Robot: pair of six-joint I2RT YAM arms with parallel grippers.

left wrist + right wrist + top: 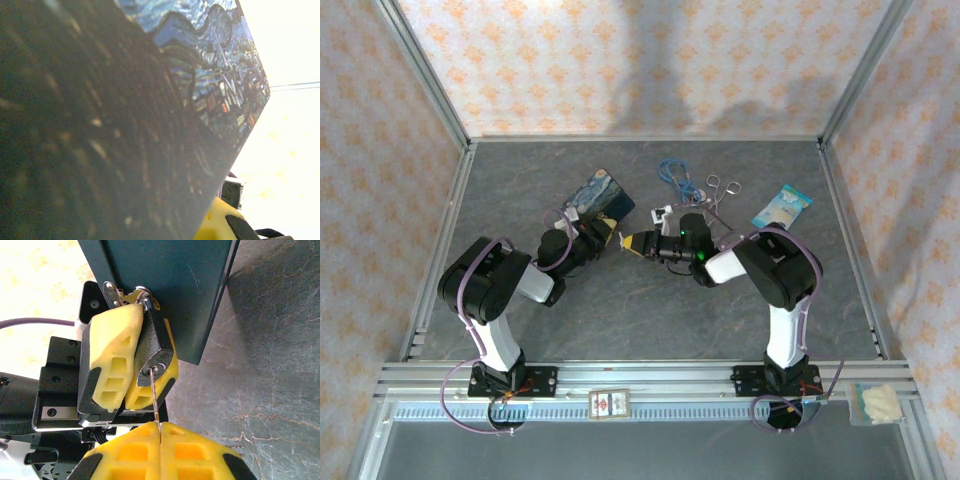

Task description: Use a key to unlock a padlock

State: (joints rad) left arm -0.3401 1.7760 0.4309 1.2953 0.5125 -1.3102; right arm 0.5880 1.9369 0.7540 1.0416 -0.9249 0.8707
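Your right gripper point(160, 432) pinched the thin silvery key point(155, 400), seated in the small black padlock point(157, 352) at 12 o'clock; left gripper point(146, 330) clamped that padlock. Turn not yet done.

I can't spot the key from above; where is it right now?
In the right wrist view, the key sits centre-low, pinched by the right gripper below it and entering the padlock just above, under the tin box.
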